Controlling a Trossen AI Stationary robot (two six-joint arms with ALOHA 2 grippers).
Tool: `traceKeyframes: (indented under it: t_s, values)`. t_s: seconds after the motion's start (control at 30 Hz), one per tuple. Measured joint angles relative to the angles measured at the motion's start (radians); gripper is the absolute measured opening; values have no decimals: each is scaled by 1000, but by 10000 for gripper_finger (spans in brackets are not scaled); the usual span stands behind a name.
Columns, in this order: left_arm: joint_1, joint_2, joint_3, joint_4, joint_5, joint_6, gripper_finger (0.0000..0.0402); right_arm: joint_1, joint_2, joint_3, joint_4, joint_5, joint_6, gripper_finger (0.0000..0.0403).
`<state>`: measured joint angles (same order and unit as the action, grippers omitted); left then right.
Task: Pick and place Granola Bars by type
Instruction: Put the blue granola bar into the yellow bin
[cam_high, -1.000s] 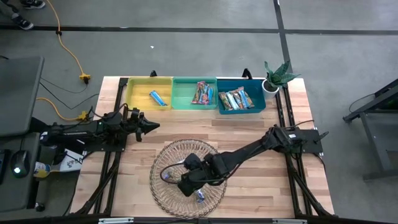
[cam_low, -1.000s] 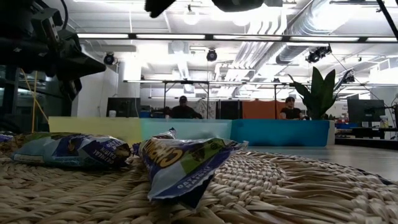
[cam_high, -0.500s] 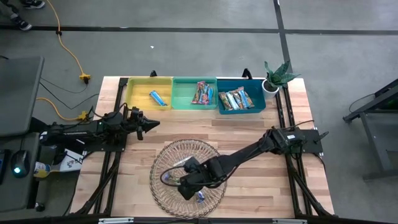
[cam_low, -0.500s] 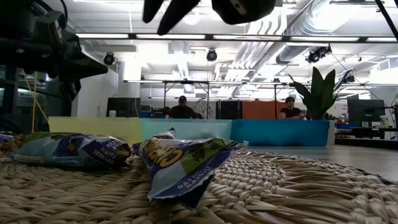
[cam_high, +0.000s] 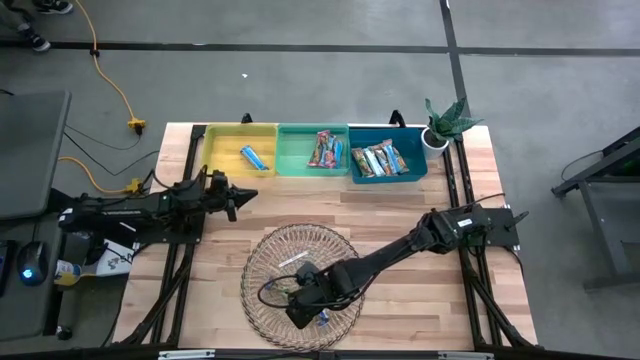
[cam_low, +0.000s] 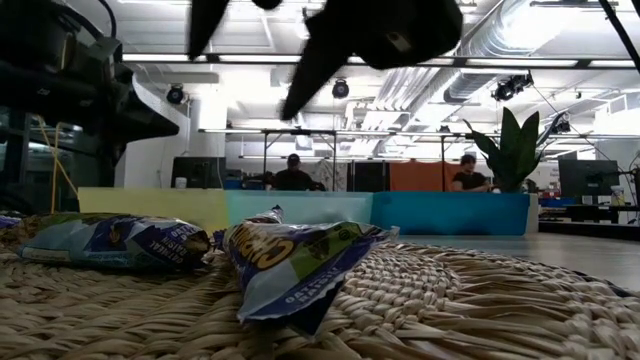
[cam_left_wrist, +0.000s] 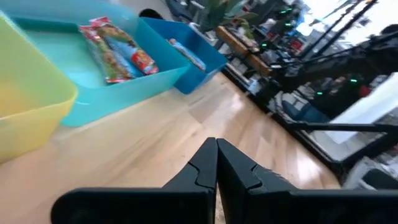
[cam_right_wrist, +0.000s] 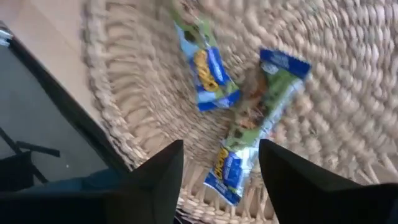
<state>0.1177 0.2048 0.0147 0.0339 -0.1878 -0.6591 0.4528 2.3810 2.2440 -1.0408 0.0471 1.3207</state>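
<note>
A round woven basket (cam_high: 262, 262) near the table's front edge holds loose Granola Bars. In the right wrist view two bars in blue-and-green wrappers (cam_right_wrist: 208, 65) (cam_right_wrist: 255, 124) lie flat on its weave. My right gripper (cam_high: 292, 305) (cam_right_wrist: 221, 146) hangs open over the nearer bar, one finger on each side of its end, clear of it. From table height the same bars (cam_low: 115, 243) (cam_low: 295, 265) lie in front, with the open fingers (cam_low: 240, 85) above them. My left gripper (cam_high: 252, 195) (cam_left_wrist: 216, 144) is shut and holds nothing, above the table's left side.
Along the far edge stand a yellow bin (cam_high: 222, 145) with a light blue bar, a green bin (cam_high: 295, 150) with pink-red bars and a blue bin (cam_high: 412, 165) with tan-orange bars. A potted plant (cam_high: 440, 125) stands at the far right corner. Bare wood lies between basket and bins.
My right gripper has opened from shut to about half open. It has come down and moved a little toward the table's near edge, over the bars in the basket. The bars lie as before.
</note>
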Motion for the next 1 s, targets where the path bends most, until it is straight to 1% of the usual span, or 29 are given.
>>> traceKeyframes:
  t_s: [0.13,0.4,0.6,0.8,1.0]
  values:
    - [0,17,0,3,-45,0,0,2,20,0,-60,-12,27,197]
    - [0,25,0,9,-107,0,0,-1,63,-2,-42,-48,24,198]
    - [0,32,0,13,-117,3,0,-1,84,-2,-25,-63,11,198]
    - [0,35,0,12,-119,3,0,-7,96,-1,-17,-54,7,198]
    - [0,36,0,11,-119,3,0,-8,128,-1,29,-83,4,198]
